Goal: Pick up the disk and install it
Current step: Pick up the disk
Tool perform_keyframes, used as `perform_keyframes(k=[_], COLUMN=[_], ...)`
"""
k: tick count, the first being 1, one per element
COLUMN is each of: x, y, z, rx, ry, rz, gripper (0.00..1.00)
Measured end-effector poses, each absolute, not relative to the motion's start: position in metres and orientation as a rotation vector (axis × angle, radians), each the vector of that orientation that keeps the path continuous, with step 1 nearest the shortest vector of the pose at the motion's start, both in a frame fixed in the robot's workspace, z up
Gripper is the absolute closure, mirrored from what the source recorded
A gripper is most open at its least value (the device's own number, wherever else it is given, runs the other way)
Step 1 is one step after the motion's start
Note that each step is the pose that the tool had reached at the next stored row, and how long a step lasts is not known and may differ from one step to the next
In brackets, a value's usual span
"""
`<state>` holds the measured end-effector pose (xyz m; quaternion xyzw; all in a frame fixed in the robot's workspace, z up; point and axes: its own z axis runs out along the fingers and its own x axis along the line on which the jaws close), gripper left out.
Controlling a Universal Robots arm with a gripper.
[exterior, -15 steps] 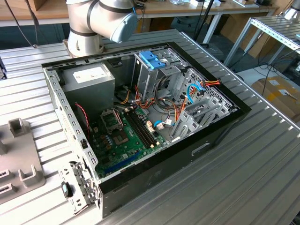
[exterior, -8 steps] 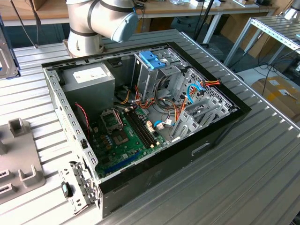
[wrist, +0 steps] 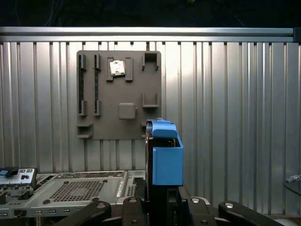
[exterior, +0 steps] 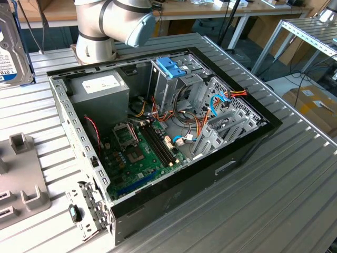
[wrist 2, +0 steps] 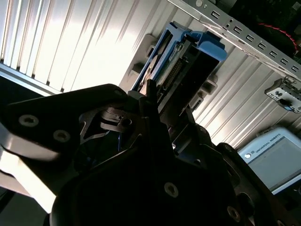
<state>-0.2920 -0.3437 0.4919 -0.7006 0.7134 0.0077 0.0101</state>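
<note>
The claw is pinched shut on the disk, which stands on edge between its fingers, held off the ribbed tabletop just outside the open computer case (off the case's corner, toward the exterior view's left). In the exterior view the picture's edge cuts the disk off, and in the second wrist view shadow hides the fingertips. Open tabletop runs along the case's black front wall.

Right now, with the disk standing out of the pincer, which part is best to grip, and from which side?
The two broad flat faces, at the end opposite the blue tab, coming in end-on. The disk is thin and flat, and the pincer seems to hold it just so, leaving the tab end free.
</note>
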Motion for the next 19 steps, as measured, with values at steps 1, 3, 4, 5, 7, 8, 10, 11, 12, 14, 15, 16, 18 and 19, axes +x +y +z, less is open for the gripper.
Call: perform_keyframes(k=[1,3,4,5,7,8,10,11,12,14,15,16,18,19], x=[-0.292,-0.292,-0.291,-0.288,-0.282,-0.279,-0.273,-0.269,-0.265,-0.257,-0.254,-0.252,-0.246,-0.244], y=[-0.344,-0.344,-0.344,-0.344,-0.344,-0.344,-0.344,-0.343,-0.343,-0.343,-0.343,-0.343,-0.343,-0.343], z=[0.492,0.492,0.492,0.492,0.492,0.492,0.492,0.492,0.492,0.492,0.492,0.492,0.492,0.492], rx=[-2.187,-2.187,-2.187,-2.187,-2.187,-2.187,-2.187,-2.187,-2.187,-2.187,-2.187,-2.187,-2.187,-2.187], ry=[2.227,2.227,2.227,2.227,2.227,2.227,2.227,2.227,2.227,2.227,2.227,2.227,2.227,2.227], rz=[0.024,0.024,0.024,0.024,0.024,0.024,0.024,0.024,0.024,0.024,0.024,0.024,0.024,0.024], gripper=[0.65,0.65,0.65,0.65,0.65,0.65,0.65,0.65,0.65,0.65,0.65,0.65,0.65,0.65])
